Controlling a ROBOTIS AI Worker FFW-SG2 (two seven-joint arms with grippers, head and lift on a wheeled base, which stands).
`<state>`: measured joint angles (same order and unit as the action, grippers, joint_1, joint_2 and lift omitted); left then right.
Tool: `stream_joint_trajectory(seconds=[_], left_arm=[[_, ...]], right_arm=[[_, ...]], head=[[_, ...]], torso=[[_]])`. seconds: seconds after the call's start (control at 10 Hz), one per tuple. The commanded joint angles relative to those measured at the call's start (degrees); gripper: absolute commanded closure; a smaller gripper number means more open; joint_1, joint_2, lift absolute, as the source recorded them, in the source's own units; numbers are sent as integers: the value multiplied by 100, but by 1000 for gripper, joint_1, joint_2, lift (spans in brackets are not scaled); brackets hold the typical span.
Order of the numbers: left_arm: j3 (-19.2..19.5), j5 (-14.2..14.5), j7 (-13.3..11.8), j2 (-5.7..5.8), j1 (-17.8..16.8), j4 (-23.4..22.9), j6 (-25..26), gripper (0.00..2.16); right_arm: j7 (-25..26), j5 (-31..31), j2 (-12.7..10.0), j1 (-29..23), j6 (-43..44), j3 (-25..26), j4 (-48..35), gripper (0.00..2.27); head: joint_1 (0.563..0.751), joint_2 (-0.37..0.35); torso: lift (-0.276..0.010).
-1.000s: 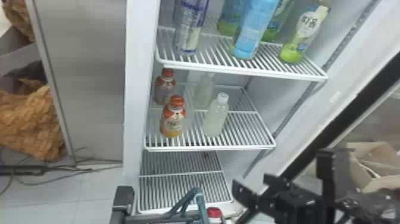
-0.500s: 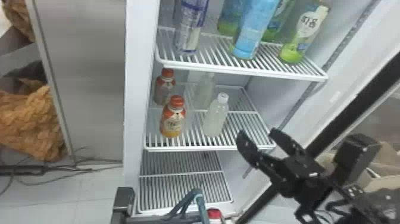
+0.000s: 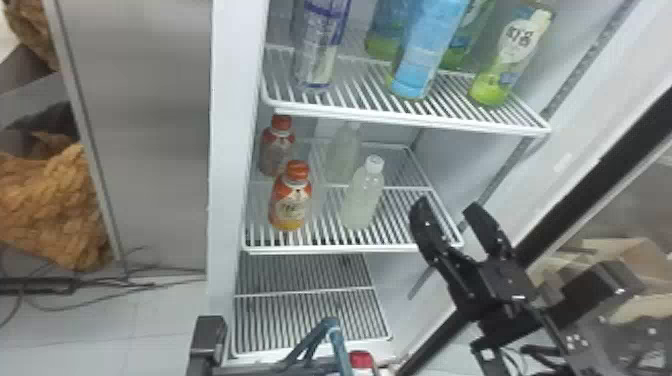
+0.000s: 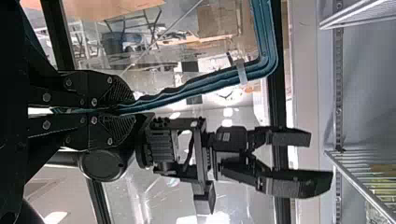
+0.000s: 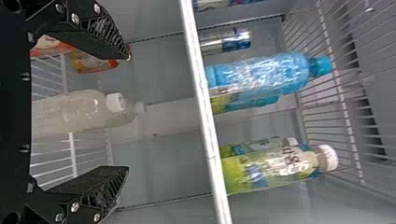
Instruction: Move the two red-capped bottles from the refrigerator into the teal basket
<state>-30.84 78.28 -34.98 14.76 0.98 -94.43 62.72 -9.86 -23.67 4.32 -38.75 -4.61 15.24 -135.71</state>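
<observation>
Your right claw (image 3: pixel 446 207) is spread, with a wide gap between its two black fingers. You have this right arm coming in from the lower right, and the claw points up and forward, slightly tilted, near the front right corner of the middle shelf (image 3: pixel 345 249) of the refrigerator. In the right wrist view, a white-capped bottle (image 5: pixel 77 112) lies ahead, between the directions of the two fingers.

Your left claw (image 3: pixel 270 369) is low, outside the head view. In the left wrist view, you see the fingers of this left claw (image 4: pixel 134 108) closed, with nothing between their tips.

Both your red-capped bottles are standing upright on the middle shelf, at its left side: the front bottle (image 3: pixel 290 205) near the shelf's front edge, and the rear bottle (image 3: pixel 276 150) behind it. Beside the teal handle you have also a red cap (image 3: pixel 361 359), but what it closes, you cannot tell.
</observation>
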Motion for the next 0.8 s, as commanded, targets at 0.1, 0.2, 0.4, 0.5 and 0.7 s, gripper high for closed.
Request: stream_joint_trajectory(seconds=[0.1, 0.2, 0.4, 0.5, 0.7], left_arm=[[-13, 56, 0, 0, 0, 0, 0, 1105], [-24, 101, 0, 0, 0, 0, 0, 1105], [-24, 101, 0, 0, 0, 0, 0, 1105], [-24, 101, 0, 0, 0, 0, 0, 1107], [-35, 101, 0, 0, 0, 0, 0, 1105]], right_arm=[[1, 128, -2, 191, 503, -141, 697, 191], [10, 151, -2, 290, 855, -187, 1034, 191], [10, 276, -2, 388, 1094, -221, 1288, 191], [10, 368, 7, 402, 1094, -256, 1414, 191], [10, 425, 51, 416, 1136, -393, 1498, 191]], head=[[695, -350], [695, -350], [695, -350], [695, -350], [695, -350]], torso=[[-228], [-228], [-228], [-228], [-228]])
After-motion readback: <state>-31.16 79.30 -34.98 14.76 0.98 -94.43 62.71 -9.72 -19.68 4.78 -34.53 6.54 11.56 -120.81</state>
